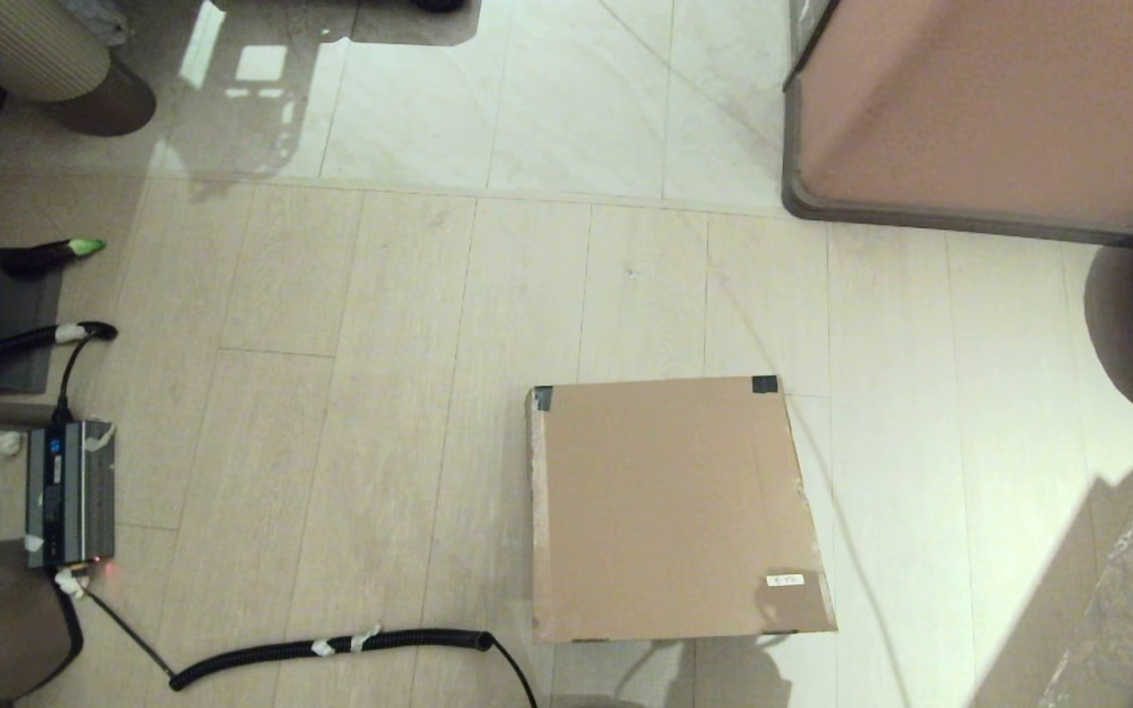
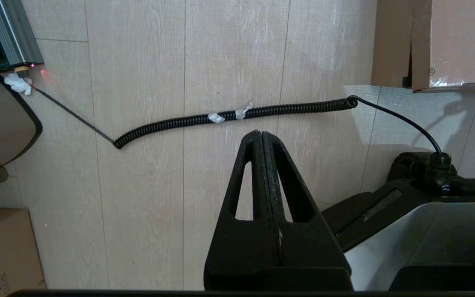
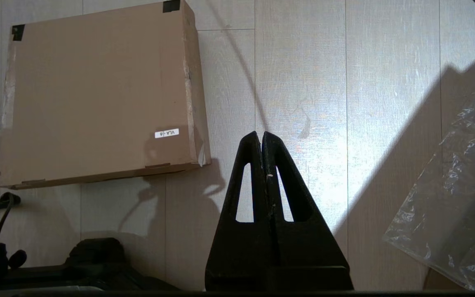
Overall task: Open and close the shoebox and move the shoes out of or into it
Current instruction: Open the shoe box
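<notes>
The brown cardboard shoebox point(image 1: 670, 506) lies on the wooden floor with its lid down, dark tape at its two far corners and a small white label point(image 1: 784, 580) near its front right corner. It also shows in the right wrist view as the shoebox point(image 3: 97, 95), and its corner shows in the left wrist view as the shoebox point(image 2: 447, 41). The shoes are out of view. My left gripper point(image 2: 261, 133) is shut with nothing in it, held above the floor near a coiled cable. My right gripper point(image 3: 261, 133) is shut and empty, to the right of the box. Neither gripper appears in the head view.
A black coiled cable point(image 1: 330, 647) runs across the floor left of the box to a grey electronics unit point(image 1: 70, 492). A large pinkish-brown panel with a grey rim point(image 1: 999, 108) stands at the far right. Crinkled clear plastic point(image 3: 456, 206) lies at the right.
</notes>
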Robot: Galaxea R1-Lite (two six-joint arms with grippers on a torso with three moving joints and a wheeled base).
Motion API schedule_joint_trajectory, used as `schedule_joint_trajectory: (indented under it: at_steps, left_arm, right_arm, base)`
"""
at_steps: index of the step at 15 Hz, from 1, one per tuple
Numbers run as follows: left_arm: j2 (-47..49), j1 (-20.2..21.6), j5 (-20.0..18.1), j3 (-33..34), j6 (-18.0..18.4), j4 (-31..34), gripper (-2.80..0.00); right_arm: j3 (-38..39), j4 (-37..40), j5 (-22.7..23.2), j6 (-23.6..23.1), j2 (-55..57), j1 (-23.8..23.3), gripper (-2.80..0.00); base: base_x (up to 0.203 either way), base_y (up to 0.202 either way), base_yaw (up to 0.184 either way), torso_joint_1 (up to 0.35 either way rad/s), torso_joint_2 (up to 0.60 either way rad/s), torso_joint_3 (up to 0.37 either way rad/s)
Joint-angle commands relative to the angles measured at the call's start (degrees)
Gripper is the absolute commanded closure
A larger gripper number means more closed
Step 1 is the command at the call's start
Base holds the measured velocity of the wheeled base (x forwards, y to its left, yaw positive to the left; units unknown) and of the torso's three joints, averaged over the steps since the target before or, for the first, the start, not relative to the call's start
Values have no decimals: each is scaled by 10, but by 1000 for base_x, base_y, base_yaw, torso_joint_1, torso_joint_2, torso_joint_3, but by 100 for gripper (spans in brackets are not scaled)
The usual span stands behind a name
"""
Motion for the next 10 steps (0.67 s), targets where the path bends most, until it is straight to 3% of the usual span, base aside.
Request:
schedule_joint_trajectory:
  at_steps: [1,8,10]
  left_arm:
    - [0,0,1,0,0,-1,0]
    - [0,0,1,-1,-1,-2,0]
    - [2,-1,-3,-32,0,1,0]
  right_arm:
    - [0,0,1,-3,0,0,0]
    - [-2,0,0,-21,0,0,0]
    - [-35,14,-11,-22,2,0,0]
  base:
    - [0,0,0,0,0,0]
    - [0,0,0,0,0,0]
    - [0,0,0,0,0,0]
